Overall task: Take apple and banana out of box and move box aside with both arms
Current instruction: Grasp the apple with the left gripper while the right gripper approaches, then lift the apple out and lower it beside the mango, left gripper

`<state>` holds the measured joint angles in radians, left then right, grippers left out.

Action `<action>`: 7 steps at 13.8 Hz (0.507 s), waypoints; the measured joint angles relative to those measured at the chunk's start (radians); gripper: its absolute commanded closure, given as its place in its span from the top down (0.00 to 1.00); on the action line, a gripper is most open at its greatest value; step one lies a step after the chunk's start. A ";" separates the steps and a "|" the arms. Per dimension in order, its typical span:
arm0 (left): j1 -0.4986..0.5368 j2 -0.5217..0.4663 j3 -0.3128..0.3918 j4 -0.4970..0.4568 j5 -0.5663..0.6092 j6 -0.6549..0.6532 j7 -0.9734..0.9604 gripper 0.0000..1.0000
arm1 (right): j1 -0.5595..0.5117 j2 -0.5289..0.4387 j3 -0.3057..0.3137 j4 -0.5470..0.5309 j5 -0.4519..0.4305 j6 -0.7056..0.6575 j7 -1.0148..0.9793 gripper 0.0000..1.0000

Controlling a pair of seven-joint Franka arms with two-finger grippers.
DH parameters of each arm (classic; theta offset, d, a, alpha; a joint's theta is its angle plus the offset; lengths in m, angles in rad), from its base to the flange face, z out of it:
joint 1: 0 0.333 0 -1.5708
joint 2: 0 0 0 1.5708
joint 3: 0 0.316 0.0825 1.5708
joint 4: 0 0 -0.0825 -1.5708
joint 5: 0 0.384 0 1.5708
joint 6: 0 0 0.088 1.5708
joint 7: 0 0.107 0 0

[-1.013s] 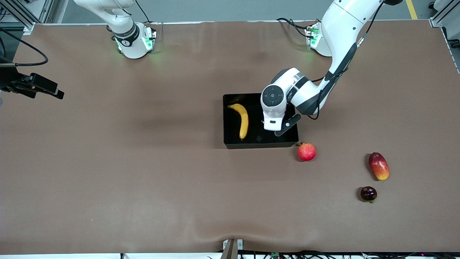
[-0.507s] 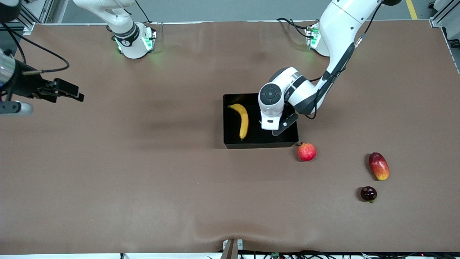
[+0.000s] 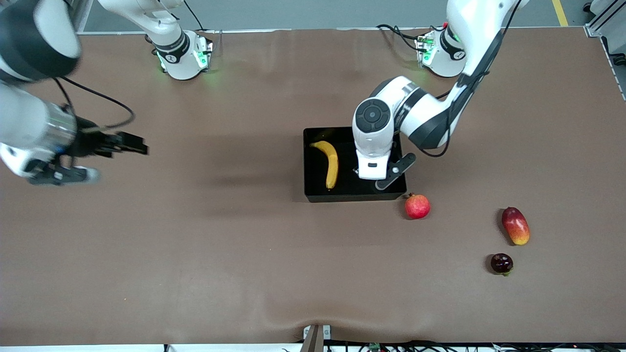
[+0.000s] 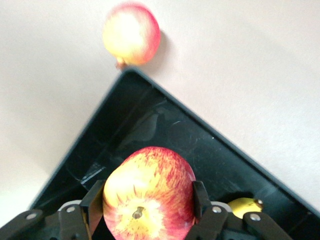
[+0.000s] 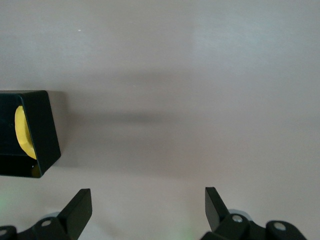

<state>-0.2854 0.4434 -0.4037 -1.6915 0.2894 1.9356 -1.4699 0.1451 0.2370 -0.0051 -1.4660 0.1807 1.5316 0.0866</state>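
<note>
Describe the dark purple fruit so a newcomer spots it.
From the glossy black rectangular plastic bin, go toward the left arm's end, past the round red pomegranate at its corner. Two fruits lie there: the small round dark purple fruit sits nearer the front camera than the oblong red-yellow fruit, and far darker.

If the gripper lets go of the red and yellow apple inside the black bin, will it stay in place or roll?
The round red-and-yellow apple, clamped in the left gripper over the glossy black plastic bin, would probably roll a little: it is rounded, and the bin floor looks smooth and shiny. The low walls should likely stop it. Its skin seems smooth, so it might slip somewhat.
</note>
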 measured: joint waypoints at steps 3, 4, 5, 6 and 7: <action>0.050 -0.040 0.002 0.047 0.000 -0.042 0.115 0.00 | 0.074 0.089 0.001 0.000 0.000 0.086 0.002 1.00; 0.079 -0.053 0.001 0.051 -0.004 -0.051 0.165 0.00 | 0.088 0.112 0.001 0.000 0.000 0.097 0.002 1.00; 0.109 -0.066 0.001 0.053 -0.013 -0.054 0.221 0.00 | 0.096 0.131 0.001 0.001 0.000 0.105 0.002 1.00; 0.137 -0.076 0.002 0.055 -0.023 -0.055 0.274 0.00 | 0.102 0.148 0.001 0.001 0.003 0.113 0.002 1.00; 0.158 -0.081 0.001 0.061 -0.027 -0.055 0.317 0.00 | 0.104 0.165 0.001 0.001 0.012 0.128 0.002 1.00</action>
<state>-0.1272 0.3627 -0.4023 -1.6305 0.2624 1.8811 -1.1525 0.2491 0.4017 -0.0040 -1.4652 0.1926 1.6595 0.0884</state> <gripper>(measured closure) 0.264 0.000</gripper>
